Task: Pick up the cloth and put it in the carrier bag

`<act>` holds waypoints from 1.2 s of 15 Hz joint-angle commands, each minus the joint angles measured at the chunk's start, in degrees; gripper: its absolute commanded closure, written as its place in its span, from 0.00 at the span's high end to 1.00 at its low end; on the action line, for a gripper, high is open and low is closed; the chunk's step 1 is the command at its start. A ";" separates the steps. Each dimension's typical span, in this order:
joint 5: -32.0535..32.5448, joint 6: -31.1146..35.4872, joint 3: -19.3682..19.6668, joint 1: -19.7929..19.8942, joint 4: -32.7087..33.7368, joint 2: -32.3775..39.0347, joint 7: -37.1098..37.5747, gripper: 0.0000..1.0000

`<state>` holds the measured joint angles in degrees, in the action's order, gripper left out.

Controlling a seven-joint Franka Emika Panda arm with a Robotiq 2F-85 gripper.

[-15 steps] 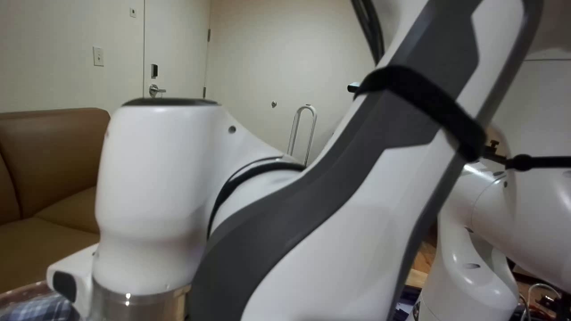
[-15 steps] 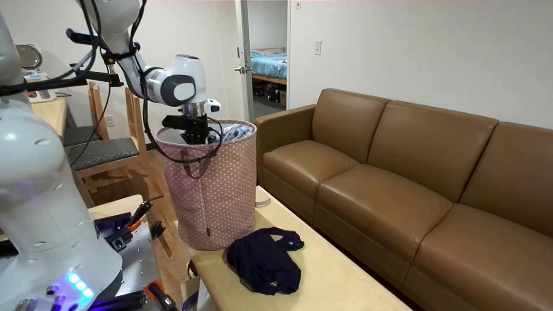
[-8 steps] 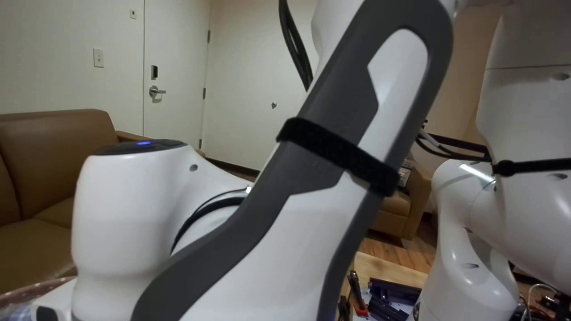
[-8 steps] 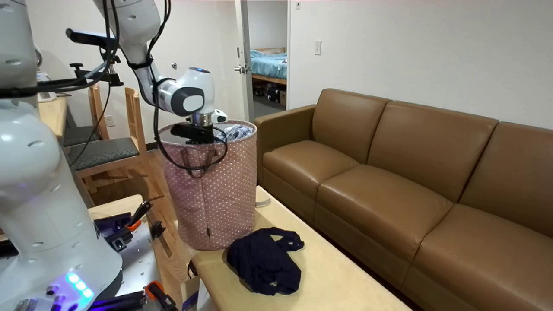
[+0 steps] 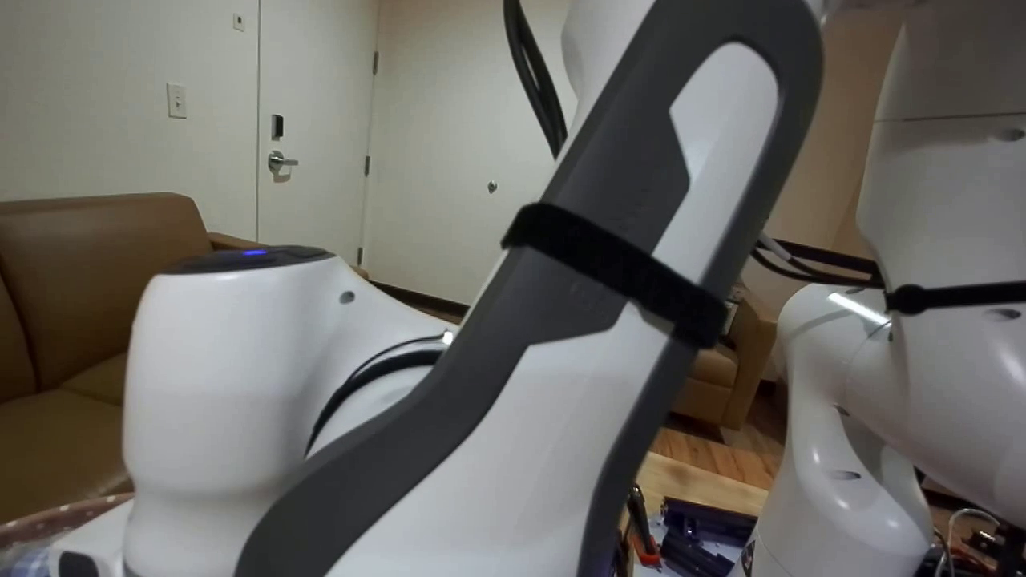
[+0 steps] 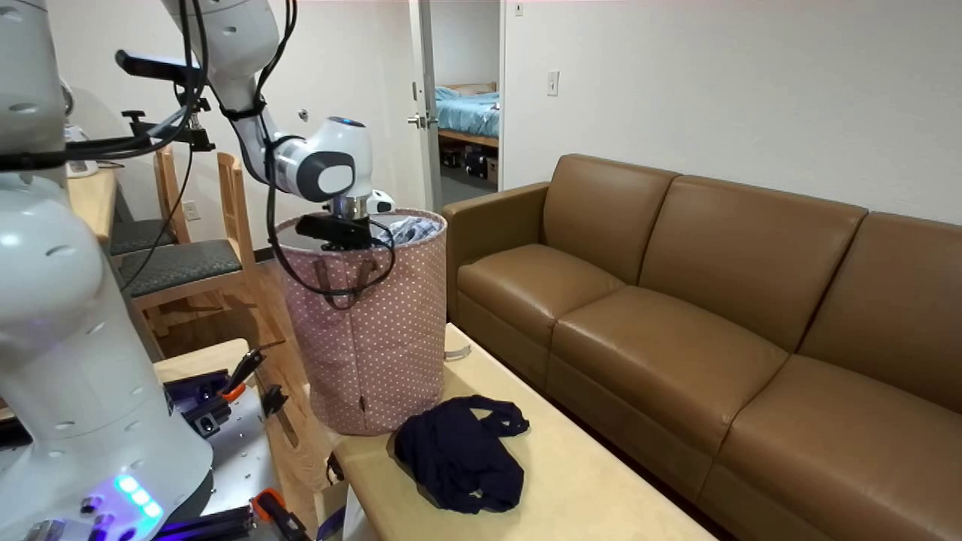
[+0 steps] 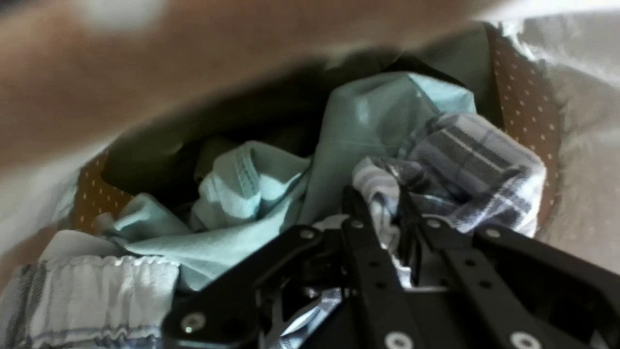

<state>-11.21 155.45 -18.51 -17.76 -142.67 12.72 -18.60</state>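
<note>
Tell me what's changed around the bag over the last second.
The tool moved down and toward the picture's right in an exterior view, going lower into the carrier bag, then nearly stopped. Its jaws now pinch a fold of the plaid cloth; with no earlier wrist picture, I can't say when they took hold. The carrier bag and the dark garment beside it stayed put.

One carrier bag (image 6: 387, 338) and one navy fabric heap (image 6: 462, 454) are resting nearer, two wooden chairs (image 6: 184, 263) and one bed (image 6: 467, 114) farther.
</note>
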 commanded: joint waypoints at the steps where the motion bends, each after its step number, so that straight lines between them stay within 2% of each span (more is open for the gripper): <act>1: 0.54 -0.72 -2.09 1.70 0.40 -0.18 0.50 0.47; 9: 1.30 -0.43 -2.60 0.62 -2.50 -9.85 3.48 0.97; 15: 2.05 -2.16 -1.17 -0.25 -4.87 -20.63 6.86 1.00; 18: 3.83 -6.05 -0.07 -0.16 -6.56 -27.73 10.68 1.00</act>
<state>-9.48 153.22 -19.66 -17.50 -145.99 -6.82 -12.24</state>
